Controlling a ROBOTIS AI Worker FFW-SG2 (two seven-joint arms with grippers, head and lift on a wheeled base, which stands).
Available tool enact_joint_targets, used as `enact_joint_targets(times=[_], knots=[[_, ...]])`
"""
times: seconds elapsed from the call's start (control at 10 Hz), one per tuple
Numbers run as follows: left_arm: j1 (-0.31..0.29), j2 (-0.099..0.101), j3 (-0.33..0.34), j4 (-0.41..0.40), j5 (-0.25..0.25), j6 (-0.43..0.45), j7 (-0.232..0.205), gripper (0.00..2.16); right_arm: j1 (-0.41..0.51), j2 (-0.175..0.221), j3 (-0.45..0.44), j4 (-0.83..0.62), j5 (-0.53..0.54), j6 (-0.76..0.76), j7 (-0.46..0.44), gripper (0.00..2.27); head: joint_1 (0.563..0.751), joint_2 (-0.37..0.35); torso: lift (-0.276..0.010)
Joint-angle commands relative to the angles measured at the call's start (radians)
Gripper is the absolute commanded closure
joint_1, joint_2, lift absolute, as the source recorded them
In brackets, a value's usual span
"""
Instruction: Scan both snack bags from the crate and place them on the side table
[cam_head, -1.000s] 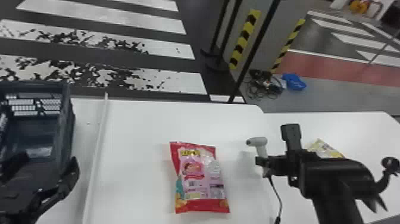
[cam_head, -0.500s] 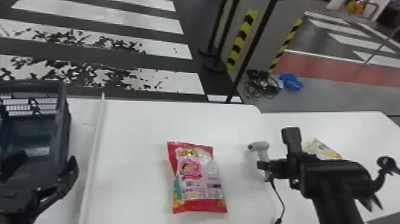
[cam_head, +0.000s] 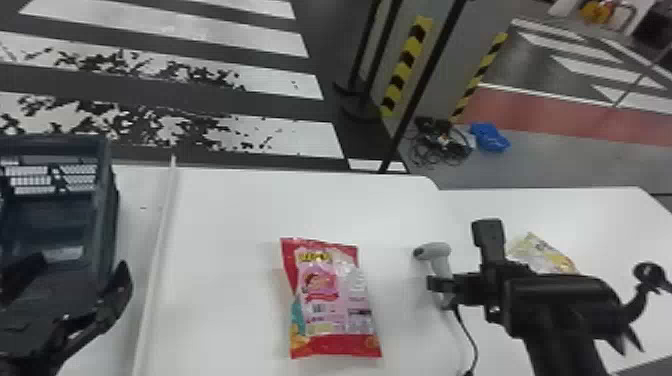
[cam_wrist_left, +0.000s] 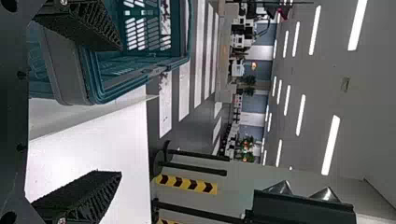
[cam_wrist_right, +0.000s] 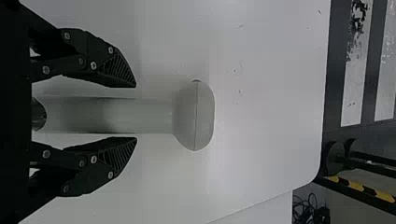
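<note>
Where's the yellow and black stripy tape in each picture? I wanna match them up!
Head view: upper half, right of the middle, two strips of tape on grey panels.
Left wrist view: low on the grey panel, one strip between black poles.
Right wrist view: out near a corner, one strip beside black poles.
Landmark they all share: the black poles standing by the tape.

Bright ceiling lights (cam_wrist_left: 331, 145), soft faint shadows
</note>
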Motion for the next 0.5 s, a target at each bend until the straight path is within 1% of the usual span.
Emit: enact_joint_targets(times=[0.0,0.3,0.4], knots=[[0.002,0.0,0.0,-0.004,0.0,0.0,0.0,0.04,0.009,0.004,-0.008,-0.015,-0.002,0.003,0.0,0.02,0.695,-0.35,-0.095],[0.014,0.002,0.009,-0.034,0.0,0.003,0.003,0.04,0.044,0.018,-0.032,-0.079,-0.011,0.025,0.0,0.02,0.695,-0.35,-0.095],[0.022,0.002,0.011,-0.054,0.0,0.006,0.005,0.04,0.066,0.024,-0.04,-0.121,-0.032,0.04,0.0,0.02,0.695,-0.35,-0.095]])
